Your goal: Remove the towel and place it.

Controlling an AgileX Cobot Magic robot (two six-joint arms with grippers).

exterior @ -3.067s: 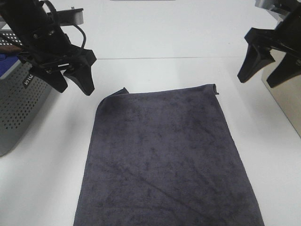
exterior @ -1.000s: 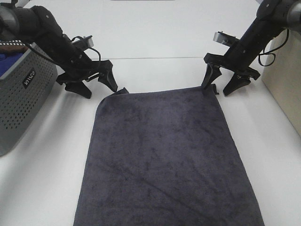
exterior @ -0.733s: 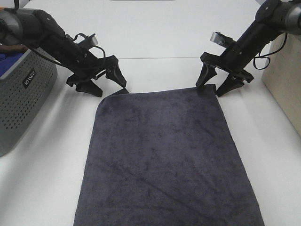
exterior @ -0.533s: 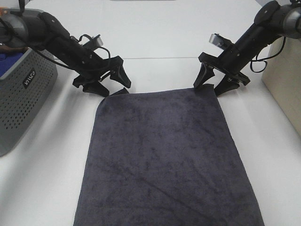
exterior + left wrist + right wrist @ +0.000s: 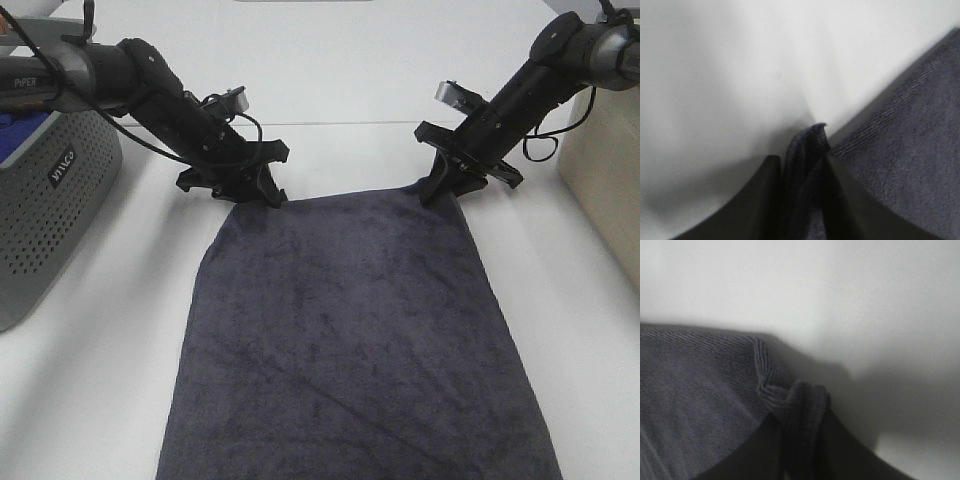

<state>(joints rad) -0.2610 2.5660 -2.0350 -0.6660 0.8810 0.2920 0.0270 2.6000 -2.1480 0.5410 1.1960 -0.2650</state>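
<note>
Both arms are down at the far edge of the towel [image 5: 350, 330], one on each corner. My left tool [image 5: 262, 192] is pinched shut on the far-left corner. In the left wrist view a ridge of grey terry [image 5: 807, 150] stands up between the two dark fingers [image 5: 757, 200], so that grip has cloth in it. My right tool [image 5: 442, 186] is the same: the hemmed corner is bunched up [image 5: 801, 402] and squeezed between its jaws, which are closed on fabric.

The rest of the towel lies flat on the white tabletop [image 5: 330, 90], spread toward the camera and running out of view at the near edge. The grey perforated basket [image 5: 50, 215] sits off to my left, apart from the towel.

I take a corner in each tool for a reason. With both ends of one short edge held, I judge the towel will lift evenly and hang straight instead of twisting into a rope. The next move would be a level, matched raise. The risk is thick plush slipping out of a shallow pinch.
</note>
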